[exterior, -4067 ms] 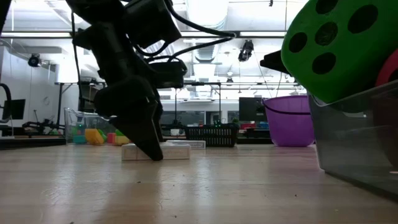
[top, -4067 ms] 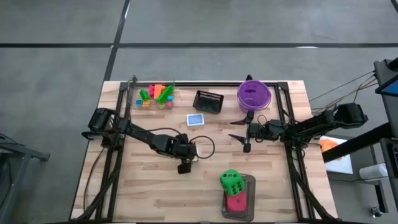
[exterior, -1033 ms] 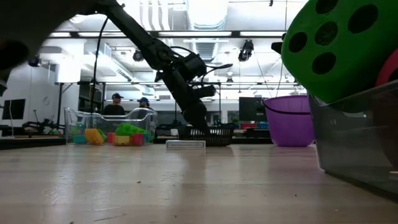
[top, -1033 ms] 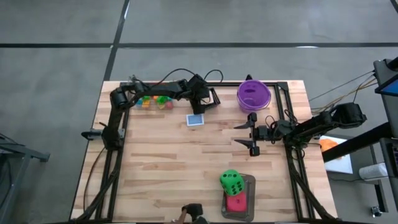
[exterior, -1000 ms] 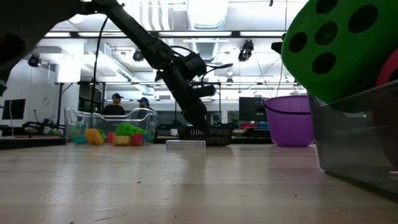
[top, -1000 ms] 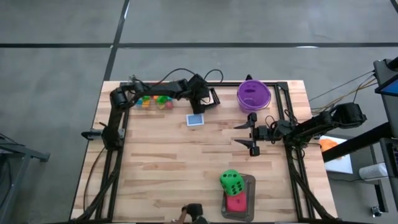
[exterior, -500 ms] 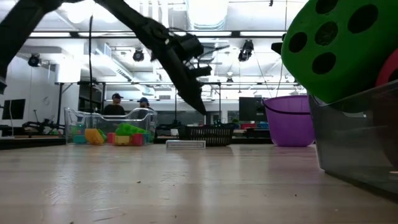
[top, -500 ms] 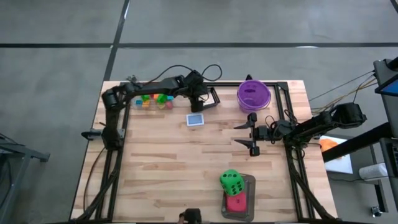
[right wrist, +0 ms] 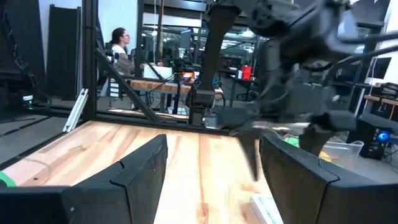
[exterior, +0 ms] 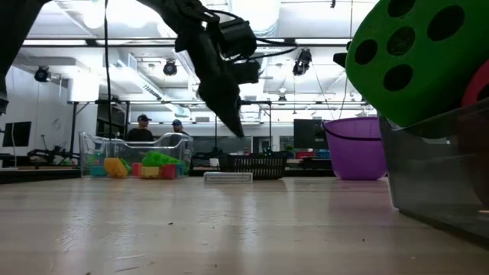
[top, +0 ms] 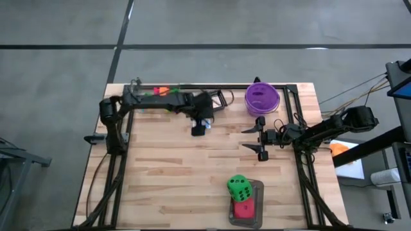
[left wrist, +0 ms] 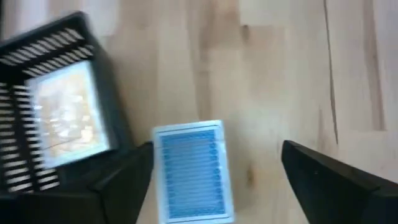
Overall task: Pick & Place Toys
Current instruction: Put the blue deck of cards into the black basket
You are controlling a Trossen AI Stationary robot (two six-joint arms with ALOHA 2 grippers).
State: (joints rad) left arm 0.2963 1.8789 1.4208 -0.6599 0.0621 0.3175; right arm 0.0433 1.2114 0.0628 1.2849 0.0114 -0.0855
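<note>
left gripper point(left wrist: 214, 165): we hover over the blue card point(left wrist: 194, 171), our two dark fingers spread wide on either side of it and holding nothing; in the low view we hang well above the table point(exterior: 229, 229).
blue card: it lies flat on the wood just beside the black mesh basket point(left wrist: 53, 118), between our fingers as the left wrist view shows it.
basket: a second picture card point(left wrist: 68, 115) already lies inside it.
step in hand: we judge this is the approach to the blue card, lined up but not yet lowered.
next move: we reckon we must drop straight down, close on the card's thin edges and lift; a flat card gives little to pinch, so we may slide off.
right gripper point(top: 259, 137): we wait near the purple bowl point(top: 262, 97), fingers parted and empty.
other toys: the green die point(top: 239, 187) sits on the red die point(top: 243, 208) in the clear tray point(top: 256, 187) at the near edge; coloured bricks point(exterior: 134, 164) sit in a clear box at the far left.
</note>
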